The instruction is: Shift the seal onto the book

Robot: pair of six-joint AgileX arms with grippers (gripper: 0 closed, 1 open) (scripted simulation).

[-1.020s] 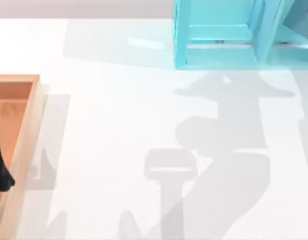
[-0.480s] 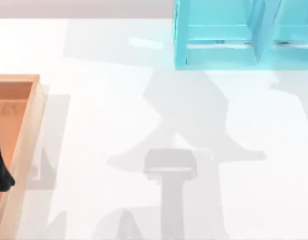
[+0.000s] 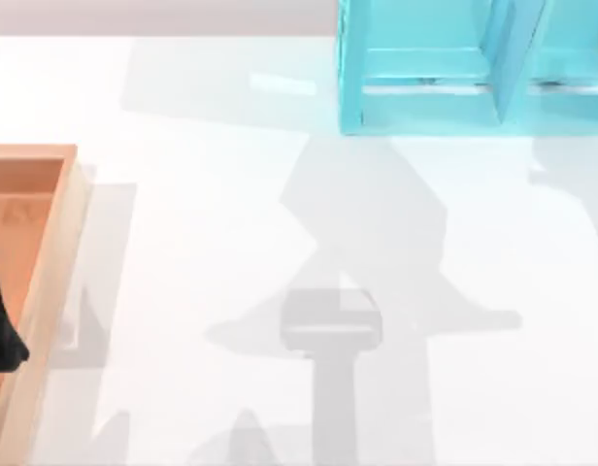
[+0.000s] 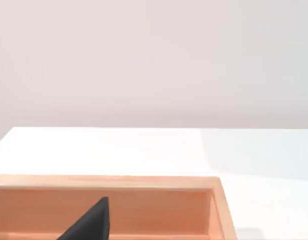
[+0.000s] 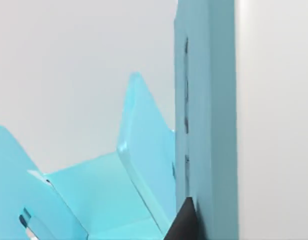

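Although I look for the seal and the book, I cannot find either on the table [image 3: 202, 243], so I cannot tell which arm is nearer. My left gripper [image 3: 0, 335] hangs over the wooden tray [image 3: 49, 272] at the left edge. My right gripper [image 5: 181, 222] is close against the light-blue shelf unit [image 3: 425, 107]. Whether their fingers are open, I cannot tell.

We see a smooth matt white table [image 3: 202, 243]. The tray [image 3: 49, 262] at its left edge looks like pale wood w/ a satin finish. The light-blue shelf unit [image 3: 425, 107] looks like smooth painted board, slightly glossy.
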